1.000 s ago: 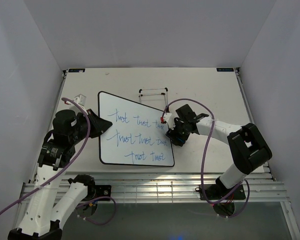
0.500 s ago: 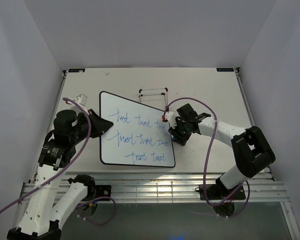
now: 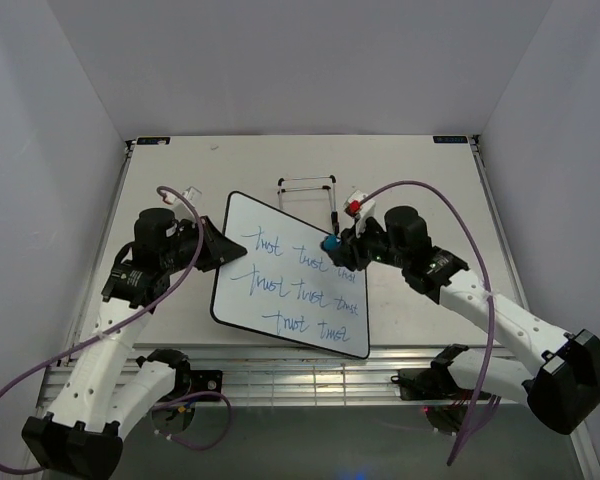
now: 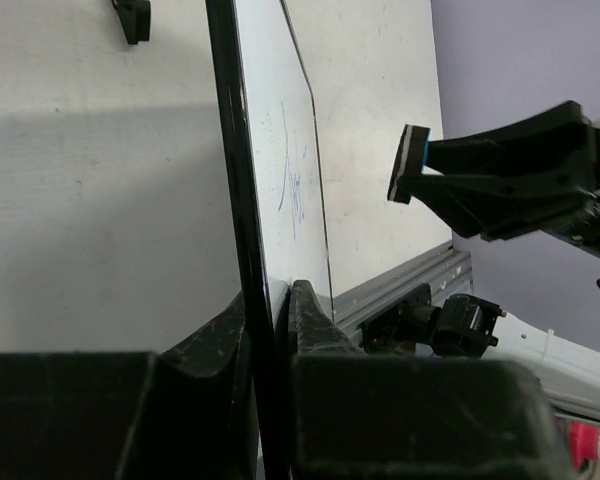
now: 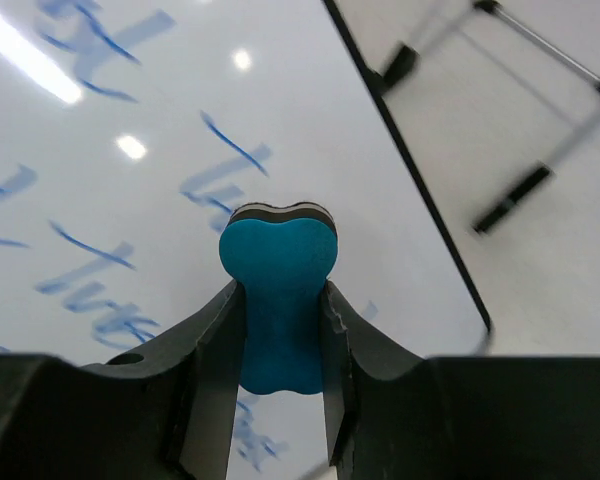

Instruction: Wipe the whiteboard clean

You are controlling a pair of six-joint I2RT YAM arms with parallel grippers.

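Blue ink on a white whiteboard (image 3: 295,285), and a teal eraser (image 5: 277,260) over it.

The whiteboard is glossy white with a thin black rim and carries three rows of blue handwriting. The eraser is teal-blue, with a black and grey layered edge. The left gripper (image 4: 273,300) and the right gripper (image 5: 280,292) are matt black, on arms (image 3: 500,315) of white shells and black joints, trailed by purple cables (image 3: 460,225). The table (image 3: 430,180) is off-white, the wire stand (image 3: 307,183) black and pale, the walls (image 3: 70,100) a pale lilac-grey.
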